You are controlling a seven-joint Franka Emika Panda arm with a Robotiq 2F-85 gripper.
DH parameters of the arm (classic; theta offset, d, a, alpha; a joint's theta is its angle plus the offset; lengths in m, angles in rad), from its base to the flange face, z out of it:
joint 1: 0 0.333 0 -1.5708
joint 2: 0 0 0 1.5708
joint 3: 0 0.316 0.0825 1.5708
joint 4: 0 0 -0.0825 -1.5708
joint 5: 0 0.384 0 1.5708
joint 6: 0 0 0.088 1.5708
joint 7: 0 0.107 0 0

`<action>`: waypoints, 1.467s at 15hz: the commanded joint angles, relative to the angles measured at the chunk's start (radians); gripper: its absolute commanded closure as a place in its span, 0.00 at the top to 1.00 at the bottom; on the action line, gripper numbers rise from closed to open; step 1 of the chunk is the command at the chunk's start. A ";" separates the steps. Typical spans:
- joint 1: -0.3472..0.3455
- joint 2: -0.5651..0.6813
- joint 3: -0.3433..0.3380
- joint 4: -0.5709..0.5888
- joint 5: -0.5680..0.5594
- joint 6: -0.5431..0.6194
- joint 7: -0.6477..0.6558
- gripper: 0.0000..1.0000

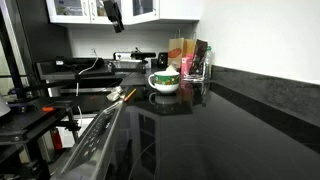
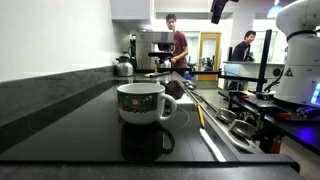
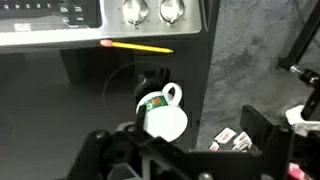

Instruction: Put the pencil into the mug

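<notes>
The mug (image 1: 163, 83) is a squat white cup with a green patterned band, standing upright on the black counter; it also shows in the other exterior view (image 2: 140, 102) and in the wrist view (image 3: 163, 115). The pencil (image 3: 137, 46) is a thin yellow stick with a reddish tip, lying flat along the counter's edge by the stove panel, apart from the mug; it shows faintly in both exterior views (image 1: 128, 96) (image 2: 199, 116). My gripper (image 3: 185, 152) is open and empty, high above the mug, near the cabinets in the first exterior view (image 1: 113, 14) (image 2: 218, 10).
A clear container with brown packets (image 1: 190, 60) stands behind the mug by the wall, its packets visible in the wrist view (image 3: 232, 140). The stove control panel with knobs (image 3: 150, 10) borders the counter. The silver stove knobs are near the pencil. A kettle (image 2: 123, 67) and two people (image 2: 177, 45) are far back.
</notes>
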 commanded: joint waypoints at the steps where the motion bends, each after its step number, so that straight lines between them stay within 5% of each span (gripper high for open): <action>1: 0.002 0.000 -0.002 0.001 -0.002 -0.002 0.002 1.00; 4: -0.027 0.001 0.028 -0.004 -0.029 0.018 0.061 1.00; 10: -0.221 0.044 0.246 -0.037 -0.250 0.134 0.521 1.00; 15: -0.385 0.127 0.389 -0.036 -0.440 0.112 0.915 1.00; 19: -0.430 0.247 0.406 0.004 -0.578 0.031 1.198 1.00; 22: -0.375 0.358 0.351 0.037 -0.615 -0.032 1.371 1.00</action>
